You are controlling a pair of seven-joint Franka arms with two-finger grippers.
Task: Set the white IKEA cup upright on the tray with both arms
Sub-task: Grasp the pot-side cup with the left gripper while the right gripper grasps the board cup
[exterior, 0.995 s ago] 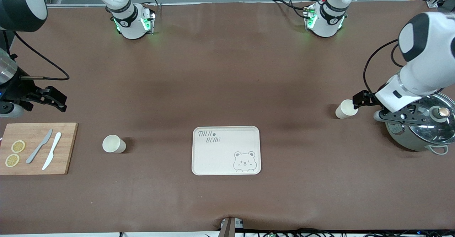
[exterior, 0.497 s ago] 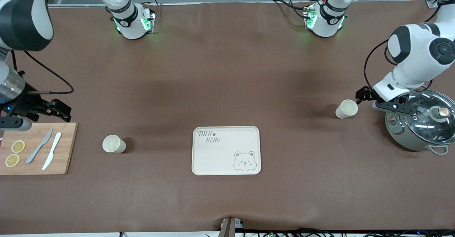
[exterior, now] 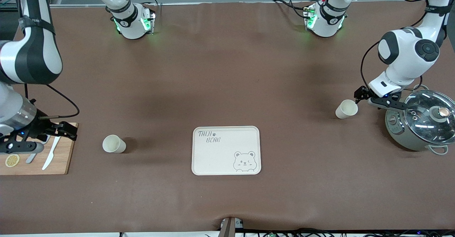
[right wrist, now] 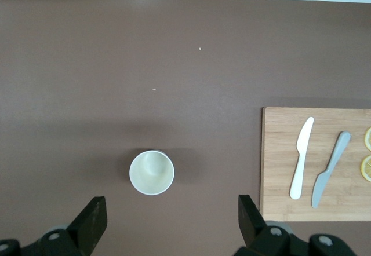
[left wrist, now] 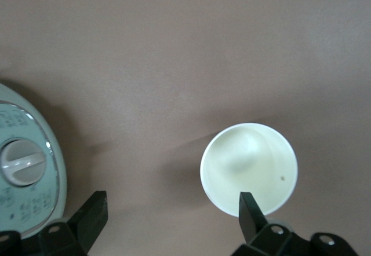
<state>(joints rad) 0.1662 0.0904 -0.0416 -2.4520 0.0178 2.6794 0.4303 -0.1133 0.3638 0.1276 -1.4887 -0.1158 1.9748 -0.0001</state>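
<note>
Front view: brown table mat [exterior: 227,80] mostly bare across the middle, w/ wide open room btwn the two arm bases and the cream-white rectangular tray w/ grey bear drawing [exterior: 226,150]. Tray sits flat, nothing on it, open mat on all its edges. One white paper-like cup [exterior: 113,144] stands upright, mouth up, toward the right arm's end, well apart from tray and near the wooden cutting board [exterior: 65,159]. Second white cup [exterior: 346,109] stands upright toward the left arm's end, farther from the front camera than the tray, near the grey-green cooker pot w/ glass lid [exterior: 419,125]. Both cups look empty inside in the wrist views [left wrist: 249,169] [right wrist: 151,172]. Board carries a white plastic knife [exterior: 51,154], a grey knife [right wrist: 330,168] and lemon slices [exterior: 11,160], partly covered by the right arm in front view.

Left gripper [exterior: 359,94] hovers just over the second cup's rim, fingers [left wrist: 253,216] spread wide, one finger over the cup's rim, holding nothing. Right gripper [exterior: 60,130] is over the board's edge, fingers [right wrist: 93,221] spread wide, empty, its cup well apart.
</note>
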